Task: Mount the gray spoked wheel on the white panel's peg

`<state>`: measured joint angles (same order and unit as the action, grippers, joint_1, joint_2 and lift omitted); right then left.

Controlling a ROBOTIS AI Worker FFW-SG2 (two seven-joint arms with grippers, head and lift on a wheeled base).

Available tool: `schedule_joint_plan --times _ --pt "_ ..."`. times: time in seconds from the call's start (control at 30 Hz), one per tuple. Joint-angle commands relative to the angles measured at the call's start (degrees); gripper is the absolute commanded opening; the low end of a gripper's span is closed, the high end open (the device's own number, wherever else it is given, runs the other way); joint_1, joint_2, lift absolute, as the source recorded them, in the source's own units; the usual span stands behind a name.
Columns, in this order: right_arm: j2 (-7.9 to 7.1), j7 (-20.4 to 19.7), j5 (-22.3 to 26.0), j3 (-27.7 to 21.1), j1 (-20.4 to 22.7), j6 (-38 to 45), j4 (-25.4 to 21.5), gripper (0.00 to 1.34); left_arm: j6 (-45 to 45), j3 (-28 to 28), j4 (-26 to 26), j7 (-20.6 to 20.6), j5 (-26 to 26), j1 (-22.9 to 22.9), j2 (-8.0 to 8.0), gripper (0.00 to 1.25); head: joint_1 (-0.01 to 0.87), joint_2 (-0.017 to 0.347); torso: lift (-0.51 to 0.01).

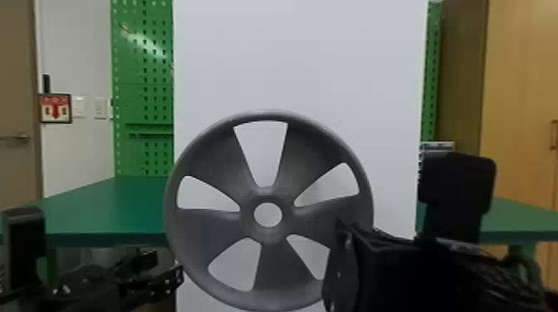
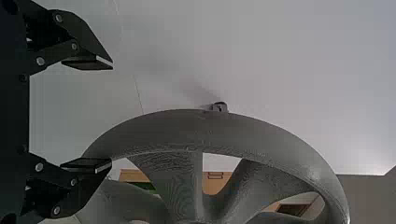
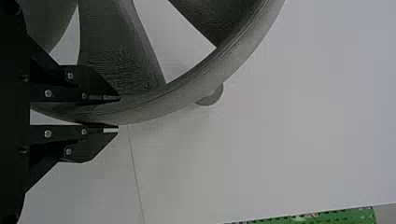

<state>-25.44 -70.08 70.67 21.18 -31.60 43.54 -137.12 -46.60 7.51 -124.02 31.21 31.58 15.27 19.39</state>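
The gray spoked wheel [image 1: 270, 265] stands upright before the white panel [image 1: 303, 54], its centre hole showing white. My right gripper [image 1: 341, 265] is at the wheel's lower right; in the right wrist view the right gripper [image 3: 117, 113] is shut beside the wheel's rim [image 3: 163, 105]. My left gripper [image 1: 176, 274] is by the wheel's lower left. In the left wrist view the left gripper [image 2: 112, 114] is open, its fingers wide apart, one overlapping the edge of the wheel [image 2: 196, 130]. The peg [image 2: 220, 107] juts from the panel past the rim; the right wrist view shows part of the peg [image 3: 212, 97] too.
A green table [image 1: 104, 207] extends on both sides of the panel. Green pegboard [image 1: 143, 95] stands behind at the left, and a wooden cabinet [image 1: 519, 103] at the right. A black upright object [image 1: 456, 182] rises beside the panel's right edge.
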Motion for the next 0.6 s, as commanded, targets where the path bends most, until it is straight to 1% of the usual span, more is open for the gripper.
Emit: schedule_joint_plan --times 0.0,0.07,0.27,0.33,0.37,0.47,0.57 --pt "-1.99 -0.32 1.23 0.53 -0.39 -1.09 -0.08 0.01 -0.07 0.05 -0.08 -0.01 0.33 -0.15 0.21 0.74 0.084 -0.008 -0.485" --pt "-2.43 -0.32 0.88 0.53 -0.13 -1.44 -0.08 0.01 -0.07 0.13 -0.08 -0.01 0.33 -0.15 0.21 0.74 0.084 -0.008 -0.485" --pt "-3.48 -0.32 1.40 -1.31 1.89 -2.41 -0.08 0.01 -0.16 0.22 -0.08 -0.01 0.33 -0.07 0.38 0.74 0.084 -0.008 -0.485" --pt "-3.83 -0.15 0.88 -1.93 2.51 -2.67 -0.08 0.01 -0.16 0.22 -0.08 -0.01 0.33 -0.15 0.38 0.74 0.084 -0.008 -0.485" --pt "-3.83 -0.15 0.44 -2.37 2.68 -2.76 -0.08 0.01 -0.16 0.22 -0.08 -0.01 0.33 -0.15 0.38 0.74 0.084 -0.008 -0.485" --pt "-3.30 -0.06 1.49 -5.09 3.56 -2.76 -0.08 0.01 -0.16 0.31 -0.08 -0.01 0.24 -0.07 0.38 0.74 0.084 -0.008 -0.485" --pt "-2.16 0.20 2.02 -7.47 3.91 -1.97 -0.08 0.01 -0.16 0.40 -0.08 -0.01 0.24 -0.07 0.38 0.74 0.084 -0.008 -0.485"
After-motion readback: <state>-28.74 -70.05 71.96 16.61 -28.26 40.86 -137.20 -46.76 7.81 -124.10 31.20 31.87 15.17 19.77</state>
